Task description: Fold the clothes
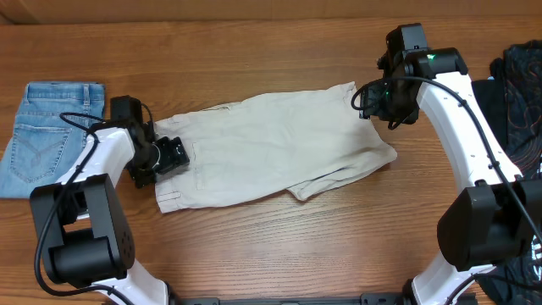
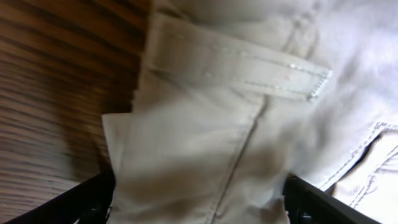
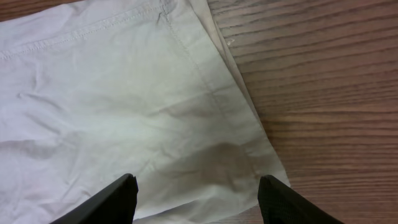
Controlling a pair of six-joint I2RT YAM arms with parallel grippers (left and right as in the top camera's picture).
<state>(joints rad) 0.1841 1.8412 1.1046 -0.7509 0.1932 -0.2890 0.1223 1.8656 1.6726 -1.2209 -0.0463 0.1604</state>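
The pale beige shorts (image 1: 271, 148) lie flat across the middle of the overhead frame, running from lower left up toward the upper right on the wooden table (image 1: 254, 42). The waistband end is at the left. The leg end is at the right, where a lower layer of cloth sticks out a little along the bottom edge.

The left gripper (image 1: 169, 157) sits on the left end of the shorts, at the waistband. In the left wrist view its fingers (image 2: 87, 202) stand wide apart at the two bottom corners of the frame, with beige cloth filling the space between them — the jaws are spread, not pinched on the fabric. A belt loop (image 2: 249, 68) with pale stitching crosses the upper part of that view, and a seam runs down the middle of the cloth. Bare table wood shows at the left side.

The right gripper (image 1: 377, 100) is at the upper right end of the shorts, by the leg hem. In the right wrist view its fingers (image 3: 106, 202) are also set wide apart at the bottom of the frame, above the hem corner — two layers of cloth edge show there, one just beyond the other. The wood grain fills the right half of that view.

A blue denim piece (image 1: 47, 135) lies folded at the left edge of the overhead frame, just beside the left arm and apart from the shorts. A dark cloth (image 1: 518, 93) lies at the right edge.
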